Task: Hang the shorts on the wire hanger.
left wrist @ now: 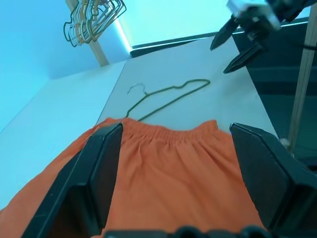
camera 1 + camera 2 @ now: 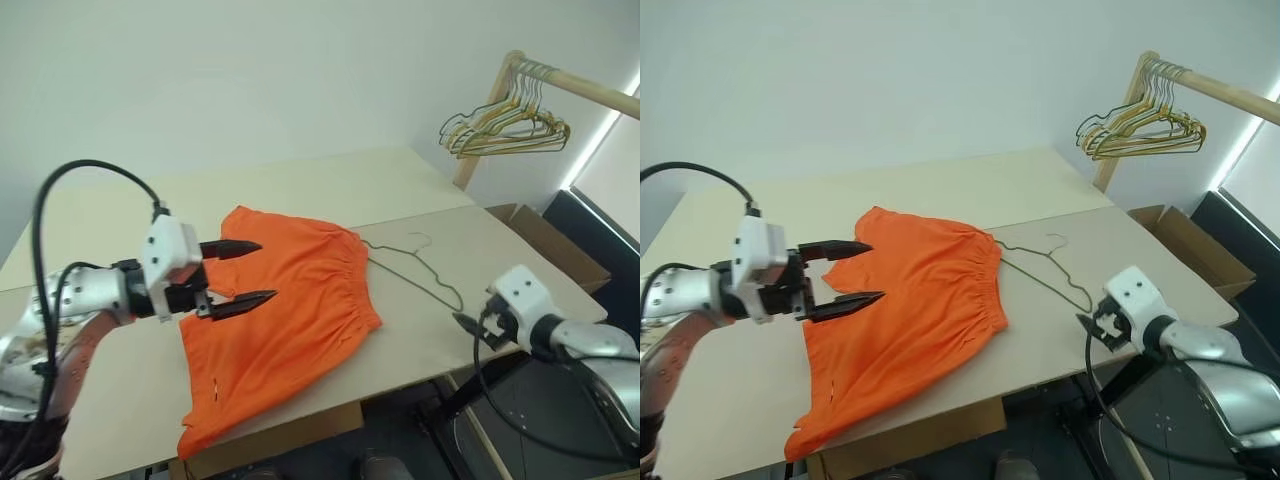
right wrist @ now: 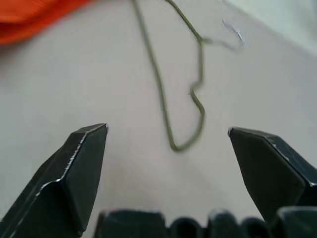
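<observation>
- shorts [image 2: 285, 315] lie flat on the table [image 2: 420, 190], waistband towards the wire hanger [image 2: 425, 275]
- hanger just past the waistband, one end under its edge, long axis running out towards the right arm
- left end effector [image 2: 240, 272] open, empty, hovering over the shorts
- right end effector [image 2: 470, 327] open, empty, near the hanger's far tip, so it's the nearer one for the hanger

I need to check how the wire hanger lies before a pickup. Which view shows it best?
The left wrist view: the wire hanger shows whole on the table, its hook and far end bare, one corner under the shorts. Both eye views show it small and thin. The right wrist view shows its end and hook.
</observation>
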Controlling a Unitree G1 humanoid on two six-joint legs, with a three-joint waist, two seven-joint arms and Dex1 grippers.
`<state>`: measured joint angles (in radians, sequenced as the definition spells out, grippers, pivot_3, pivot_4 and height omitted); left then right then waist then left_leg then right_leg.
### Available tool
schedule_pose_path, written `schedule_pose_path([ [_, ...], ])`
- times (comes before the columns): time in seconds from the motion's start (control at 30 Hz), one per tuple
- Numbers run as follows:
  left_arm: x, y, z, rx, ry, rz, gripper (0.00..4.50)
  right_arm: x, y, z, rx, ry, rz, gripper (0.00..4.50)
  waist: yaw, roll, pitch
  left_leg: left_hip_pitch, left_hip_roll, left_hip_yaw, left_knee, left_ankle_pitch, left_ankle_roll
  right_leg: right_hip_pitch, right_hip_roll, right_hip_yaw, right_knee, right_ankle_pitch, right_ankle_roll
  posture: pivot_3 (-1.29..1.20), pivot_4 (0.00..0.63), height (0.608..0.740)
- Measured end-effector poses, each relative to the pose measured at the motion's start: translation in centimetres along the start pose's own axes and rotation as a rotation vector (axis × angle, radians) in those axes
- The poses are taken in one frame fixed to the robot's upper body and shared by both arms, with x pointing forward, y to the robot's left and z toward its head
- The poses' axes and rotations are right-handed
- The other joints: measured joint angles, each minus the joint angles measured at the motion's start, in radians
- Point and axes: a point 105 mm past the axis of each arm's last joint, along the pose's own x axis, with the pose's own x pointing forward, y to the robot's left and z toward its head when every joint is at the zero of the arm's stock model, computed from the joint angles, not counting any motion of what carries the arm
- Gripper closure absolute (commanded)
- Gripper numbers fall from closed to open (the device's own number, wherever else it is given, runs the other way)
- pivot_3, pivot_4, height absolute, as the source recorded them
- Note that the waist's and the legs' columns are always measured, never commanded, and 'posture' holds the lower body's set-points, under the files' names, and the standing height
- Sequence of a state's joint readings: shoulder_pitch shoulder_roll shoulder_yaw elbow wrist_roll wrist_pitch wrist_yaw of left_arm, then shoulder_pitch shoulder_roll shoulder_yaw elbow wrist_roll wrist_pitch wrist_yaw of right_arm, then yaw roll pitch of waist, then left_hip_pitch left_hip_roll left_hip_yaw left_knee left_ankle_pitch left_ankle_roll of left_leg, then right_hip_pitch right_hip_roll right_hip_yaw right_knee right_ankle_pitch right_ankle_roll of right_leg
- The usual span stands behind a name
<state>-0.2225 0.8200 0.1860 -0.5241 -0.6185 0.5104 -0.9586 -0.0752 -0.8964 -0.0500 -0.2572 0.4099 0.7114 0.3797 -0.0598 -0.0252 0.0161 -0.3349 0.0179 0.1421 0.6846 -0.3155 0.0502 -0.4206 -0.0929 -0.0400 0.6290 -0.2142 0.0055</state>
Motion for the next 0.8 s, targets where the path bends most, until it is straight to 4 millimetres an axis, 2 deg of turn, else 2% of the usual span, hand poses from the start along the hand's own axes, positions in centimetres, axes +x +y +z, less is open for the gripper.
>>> schedule_pose_path([
  [0.07,0.9,0.0,-0.1,-0.013,-0.021,0.0,0.76,1.6,-1.1,0.1,0.126,0.056,-0.078,0.0,-0.01,0.001,0.0,-0.001,0.0,0.0,0.0,0.0,0.0,-0.001,0.0,0.0,0.0,0.0,0.0,-0.13,0.0,0.74],
  [0.2,1.5,-0.3,-0.4,-0.021,-0.025,-0.015,0.76,4.5,-1.9,0.4,0.289,0.133,-0.171,0.0,-0.026,0.003,-0.001,-0.002,0.0,0.0,0.0,0.0,0.0,-0.003,0.002,-0.001,-0.001,0.0,0.0,-0.12,0.0,0.74],
  [0.3,1.7,-0.5,-0.6,-0.029,-0.023,-0.022,0.76,5.6,-2.7,-0.1,0.298,0.217,-0.236,0.0,-0.032,0.004,-0.001,-0.001,-0.001,-0.002,0.001,0.0,0.0,-0.004,0.001,-0.002,-0.002,0.0,0.001,-0.12,0.0,0.74],
  [0.43,1.7,-0.6,-0.7,-0.032,-0.022,-0.025,0.76,7.1,-2.3,-1.5,0.344,0.329,-0.25,0.0,-0.038,0.004,-0.001,-0.002,-0.001,-0.002,0.001,0.0,0.0,-0.003,0.001,-0.002,-0.002,0.0,0.001,-0.09,0.0,0.74],
  [0.53,1.6,-0.9,-0.9,-0.032,-0.02,-0.027,0.76,7.4,-2.5,-1.4,0.352,0.36,-0.256,0.0,-0.039,0.004,-0.001,-0.001,-0.001,-0.001,0.001,0.0,0.0,-0.001,0.001,-0.001,-0.001,0.0,0.001,-0.08,0.0,0.74],
  [0.63,1.6,-1.3,-1.0,-0.029,-0.019,-0.033,0.72,7.0,-2.3,-1.7,0.347,0.38,-0.23,0.63,-0.035,0.004,-0.001,-0.001,-0.001,-0.002,0.001,0.0,0.0,-0.001,0.001,-0.002,-0.001,0.0,0.002,-0.07,0.0,0.74],
  [0.8,1.3,-1.9,-1.5,-0.043,0.001,-0.037,0.72,5.7,-1.4,-2.5,0.323,0.408,-0.159,2.28,-0.025,0.003,-0.002,-0.001,-0.001,-0.003,0.001,0.0,0.0,-0.001,0.0,-0.002,-0.002,0.0,0.002,-0.07,0.0,0.74],
])
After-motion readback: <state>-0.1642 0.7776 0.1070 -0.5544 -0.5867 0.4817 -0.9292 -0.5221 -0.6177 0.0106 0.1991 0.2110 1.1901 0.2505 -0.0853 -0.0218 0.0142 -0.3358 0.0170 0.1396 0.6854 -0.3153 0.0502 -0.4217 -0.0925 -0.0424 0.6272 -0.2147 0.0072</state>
